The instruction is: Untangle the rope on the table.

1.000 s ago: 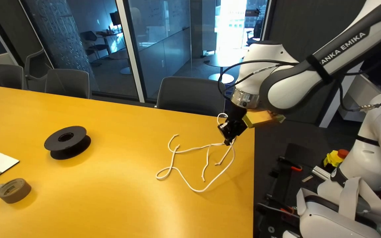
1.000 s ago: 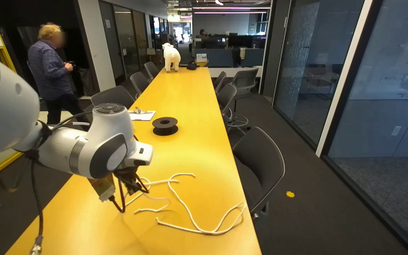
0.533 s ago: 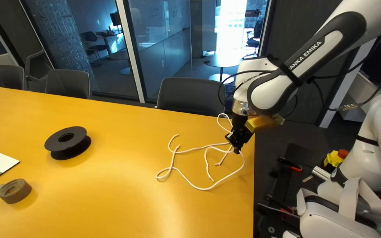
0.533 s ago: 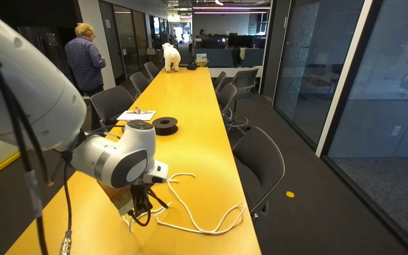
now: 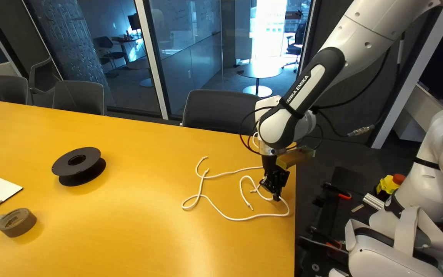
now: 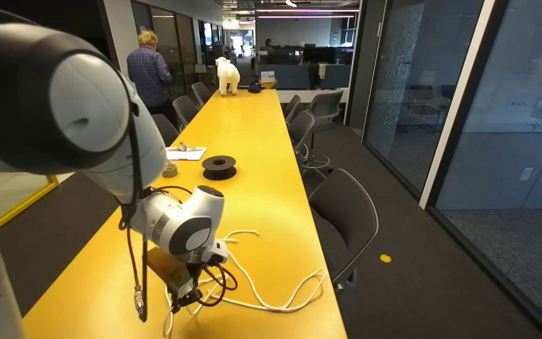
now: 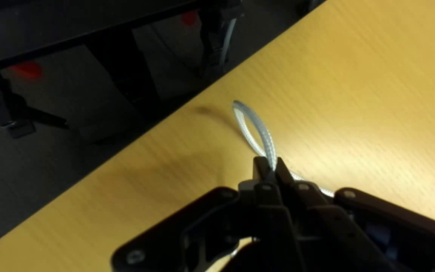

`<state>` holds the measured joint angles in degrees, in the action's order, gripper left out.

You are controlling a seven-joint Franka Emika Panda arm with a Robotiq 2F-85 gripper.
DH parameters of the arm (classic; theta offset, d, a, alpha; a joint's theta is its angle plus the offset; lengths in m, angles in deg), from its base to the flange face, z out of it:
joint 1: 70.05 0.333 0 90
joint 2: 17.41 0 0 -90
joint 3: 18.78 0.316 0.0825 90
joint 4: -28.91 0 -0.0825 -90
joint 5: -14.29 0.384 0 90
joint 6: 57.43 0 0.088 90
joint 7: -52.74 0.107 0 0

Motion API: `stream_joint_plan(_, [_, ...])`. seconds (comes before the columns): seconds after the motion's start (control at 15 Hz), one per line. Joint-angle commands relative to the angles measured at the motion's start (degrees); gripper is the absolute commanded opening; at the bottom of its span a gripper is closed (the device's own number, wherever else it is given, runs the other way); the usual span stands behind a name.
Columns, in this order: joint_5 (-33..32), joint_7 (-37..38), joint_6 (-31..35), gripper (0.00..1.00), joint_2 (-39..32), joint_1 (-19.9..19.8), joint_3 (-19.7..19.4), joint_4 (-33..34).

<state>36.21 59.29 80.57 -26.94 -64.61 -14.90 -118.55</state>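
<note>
Glass panels (image 5: 185,50) and grey chairs (image 5: 221,111) stand behind the long yellow tabletop (image 5: 140,231). Near its end, white rope (image 5: 237,219) lies in loose curves, one stretch crossing itself in a small loop. The gripper (image 7: 272,168) pinches the white rope, a narrow bend jutting past its fingertips (image 7: 259,167). Well apart lie a black spool (image 5: 78,166) and a roll of brown tape (image 5: 17,226).

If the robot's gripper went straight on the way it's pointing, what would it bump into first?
Probably the yellow table: the gripper points down at it, closed on the white rope. I can't tell how far off the table is, and some rope might get in between first.
</note>
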Motion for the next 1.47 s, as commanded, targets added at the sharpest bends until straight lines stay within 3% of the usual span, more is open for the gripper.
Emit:
stream_joint_plan(0.0, [1.6,-5.7,-6.8,0.04,-7.0,-0.6,3.0,7.3])
stream_joint_plan(0.53, [4.7,-12.9,-8.0,0.04,-7.8,-2.5,6.2,13.0])
stream_joint_plan(1.0, [8.4,-18.7,-9.4,0.04,-10.1,-6.5,4.8,15.1])
stream_joint_plan(1.4, [8.9,-20.8,-15.3,0.04,-15.0,-9.3,4.3,17.1])
